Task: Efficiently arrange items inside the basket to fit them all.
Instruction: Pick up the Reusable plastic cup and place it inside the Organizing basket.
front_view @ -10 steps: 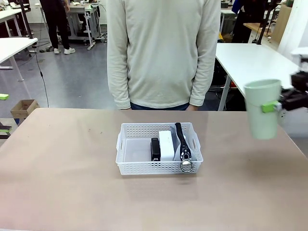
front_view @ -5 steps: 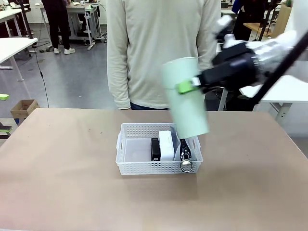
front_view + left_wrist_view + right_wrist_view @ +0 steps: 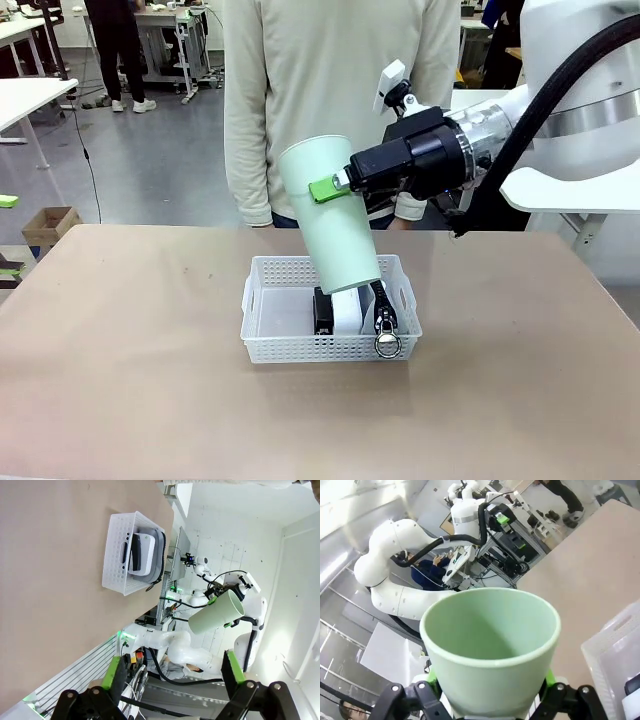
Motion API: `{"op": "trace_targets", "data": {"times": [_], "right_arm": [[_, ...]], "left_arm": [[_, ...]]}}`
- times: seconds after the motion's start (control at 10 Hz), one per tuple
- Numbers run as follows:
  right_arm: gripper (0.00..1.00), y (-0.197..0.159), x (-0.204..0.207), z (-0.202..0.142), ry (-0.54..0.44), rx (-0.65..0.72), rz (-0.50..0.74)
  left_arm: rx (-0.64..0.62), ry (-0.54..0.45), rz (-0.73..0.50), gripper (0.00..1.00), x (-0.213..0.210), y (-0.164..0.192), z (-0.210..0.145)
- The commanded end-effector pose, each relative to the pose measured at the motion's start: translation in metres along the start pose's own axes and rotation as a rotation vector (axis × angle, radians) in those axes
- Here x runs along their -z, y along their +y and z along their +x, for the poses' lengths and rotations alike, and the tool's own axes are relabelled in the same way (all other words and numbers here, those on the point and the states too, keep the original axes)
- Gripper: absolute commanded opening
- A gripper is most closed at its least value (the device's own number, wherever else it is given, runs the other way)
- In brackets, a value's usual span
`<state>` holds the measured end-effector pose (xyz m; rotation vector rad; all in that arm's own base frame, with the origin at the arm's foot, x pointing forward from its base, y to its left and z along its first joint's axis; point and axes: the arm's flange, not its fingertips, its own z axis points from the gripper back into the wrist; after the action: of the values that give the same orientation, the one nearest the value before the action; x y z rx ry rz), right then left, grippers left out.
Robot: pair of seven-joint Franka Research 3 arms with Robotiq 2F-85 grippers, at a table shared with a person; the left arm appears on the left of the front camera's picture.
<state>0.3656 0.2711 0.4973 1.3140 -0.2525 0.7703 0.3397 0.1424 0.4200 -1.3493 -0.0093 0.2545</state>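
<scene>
though gripped, pale green cup rim-up, tilted

Person in cream top behind tan table; cardboard box on floor.

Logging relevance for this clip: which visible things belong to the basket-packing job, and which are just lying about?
Job: pale green cup, held in the right gripper; white basket; black stapler; white block; grey zip pouch.

Lying about: cardboard box on the floor; white side tables.
</scene>
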Motion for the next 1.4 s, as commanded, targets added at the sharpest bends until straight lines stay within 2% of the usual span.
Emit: {"op": "trace_targets", "data": {"times": [0.0, 0.1, 0.2, 0.4, 0.5, 0.6, 0.9, 1.1, 1.3], "right_arm": [[0.88, 0.018, 0.003, -0.001, -0.005, -0.004, 0.021], [0.88, 0.000, 0.000, 0.000, 0.000, 0.000, 0.000], [0.88, 0.001, 0.019, 0.014, -0.058, 0.200, -0.347], [0.88, -0.012, 0.054, 0.049, 0.042, 0.344, -0.584], [0.88, -0.020, 0.064, 0.061, 0.096, 0.412, -0.619], [0.88, -0.023, 0.070, 0.068, 0.097, 0.464, -0.690], [0.88, -0.029, 0.107, 0.089, 0.188, 0.574, -0.889], [0.88, -0.032, 0.135, 0.105, 0.150, 0.657, -1.063], [0.88, -0.048, 0.169, 0.107, 0.116, 0.685, -1.210]], "left_arm": [[0.003, 0.002, 0.005, 1.00, -0.001, 0.000, -0.002], [0.003, 0.002, 0.005, 1.00, -0.001, 0.000, -0.002], [0.003, 0.002, 0.005, 1.00, -0.001, 0.000, -0.002], [0.003, 0.002, 0.005, 1.00, -0.001, 0.000, -0.002], [0.003, 0.002, 0.005, 1.00, -0.001, 0.000, -0.002], [0.003, 0.002, 0.005, 1.00, -0.001, 0.000, -0.002], [0.003, 0.002, 0.005, 1.00, -0.001, 0.000, -0.002], [0.003, 0.002, 0.005, 1.00, -0.001, 0.000, -0.002], [0.003, 0.002, 0.005, 1.00, -0.001, 0.000, -0.002]]}}
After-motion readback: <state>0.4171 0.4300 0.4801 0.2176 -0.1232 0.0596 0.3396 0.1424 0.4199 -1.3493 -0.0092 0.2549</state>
